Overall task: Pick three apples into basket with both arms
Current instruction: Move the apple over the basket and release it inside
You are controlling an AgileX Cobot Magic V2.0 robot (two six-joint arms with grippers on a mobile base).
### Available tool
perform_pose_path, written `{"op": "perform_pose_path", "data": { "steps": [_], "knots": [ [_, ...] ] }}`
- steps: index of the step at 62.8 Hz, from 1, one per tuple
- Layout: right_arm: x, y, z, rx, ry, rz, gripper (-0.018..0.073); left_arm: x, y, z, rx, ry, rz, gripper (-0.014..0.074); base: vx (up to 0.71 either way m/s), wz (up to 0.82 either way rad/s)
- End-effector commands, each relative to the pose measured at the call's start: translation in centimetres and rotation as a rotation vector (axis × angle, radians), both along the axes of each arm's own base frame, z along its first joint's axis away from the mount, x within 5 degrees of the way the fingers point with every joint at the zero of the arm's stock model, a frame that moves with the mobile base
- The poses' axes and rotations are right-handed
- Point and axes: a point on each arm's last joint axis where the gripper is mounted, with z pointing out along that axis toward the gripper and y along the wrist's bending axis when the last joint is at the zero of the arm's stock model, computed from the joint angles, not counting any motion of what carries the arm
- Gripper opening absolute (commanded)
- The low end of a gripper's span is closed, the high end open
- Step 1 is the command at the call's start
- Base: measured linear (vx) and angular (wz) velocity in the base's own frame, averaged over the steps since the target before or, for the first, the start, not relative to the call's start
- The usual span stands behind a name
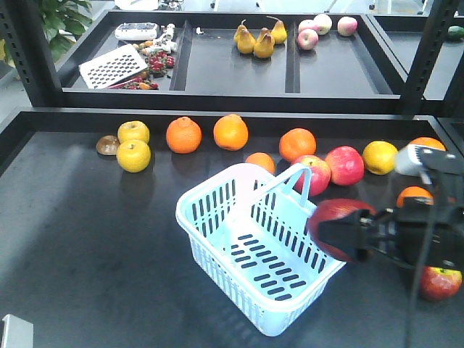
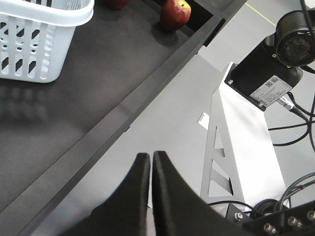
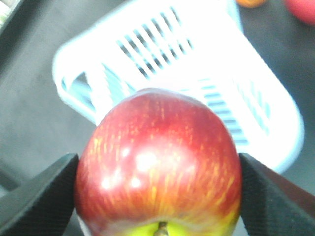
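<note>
Apple (image 3: 157, 162), dark red with a yellow-green patch at the stem end, is clamped between both fingers of right gripper (image 3: 157, 196); jaws are spread to the apple's full width. The stem end is cut off by the lower frame edge. In the front view this apple sits just beside the right wall of the basket (image 1: 217, 210), its right half hidden by the gripper; cannot tell whether it touches the counter (image 1: 87, 254). The right wrist view is blurred and the basket washed out. A second apple (image 1: 440, 281) lies on the counter at the right edge, partly behind a cable (image 1: 424, 239). Left gripper (image 2: 150, 164): fingers pressed together, holding nothing, hanging past the counter edge over grey floor (image 2: 162, 113).
</note>
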Motion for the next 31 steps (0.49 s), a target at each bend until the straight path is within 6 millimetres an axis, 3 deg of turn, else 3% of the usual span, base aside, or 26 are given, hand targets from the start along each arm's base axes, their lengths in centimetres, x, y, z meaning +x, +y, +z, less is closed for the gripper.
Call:
{"op": "perform_pose_path", "data": {
  "steps": [1, 13, 31],
  "knots": [
    [2.1, 1.0, 0.1, -0.006, -0.071, -0.004, 0.0008, 0.3, -0.1, 0.7, -0.018, -0.022, 0.004, -0.0008, 0.0, 0.0],
    [5.4, 2.8, -1.6, -0.058, -0.05, 0.06, 0.012, 0.3, -0.1, 0.7, -0.018, -0.023, 0.005, -0.0008, 0.0, 0.0],
    [7.2, 3.1, -2.4, -0.07, -0.035, 0.057, 0.0645, 0.3, -0.1, 0.7, -0.017, -0.023, 0.005, -0.0006, 0.0, 0.0]
  ]
}}
